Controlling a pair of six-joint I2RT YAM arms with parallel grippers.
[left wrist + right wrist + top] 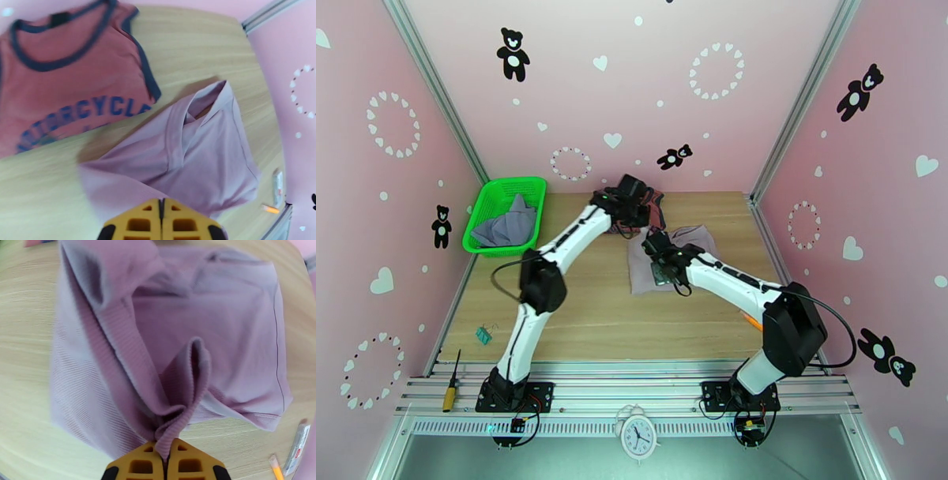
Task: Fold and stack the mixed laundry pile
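Top external: both arms reach in over the table [592,320] toward its far middle. The pale mauve piece [641,276] lies on the wood at ctr-right, rumpled, and the right gripper [661,254] sits over its far-left part. The left gripper [636,201] is just beyond that, near the back wall, w/ a bit of dark-red cloth showing beside it. A green mesh basket [513,181] stands at the far-left corner w/ the grey-lavender shirt [505,227] heaped inside, one point sticking up. An orange pen [750,320] lies by the right arm. On the near rail are a yellow-handled screwdriver [451,387] and a small white clock [638,434].

Left wrist: the brick-red tank top [79,79] lies flat on the wood, dark trim at neck and armholes, w/ blue lettering across the chest. The mauve piece [205,158] is just beside it, lower right, partly folded over itself. The left gripper [161,205] has its yellow fingers pressed together. The cloth's near edge comes right up to them, blurred, so can't tell if any fabric is pinched.

Right wrist: the right gripper [166,449] is clamped on a ribbed fold of the mauve piece [229,338], which bunches up to the fingertips while the rest spreads on the wood. The pen [276,469] and a small white packet [297,449] lie at lower right.
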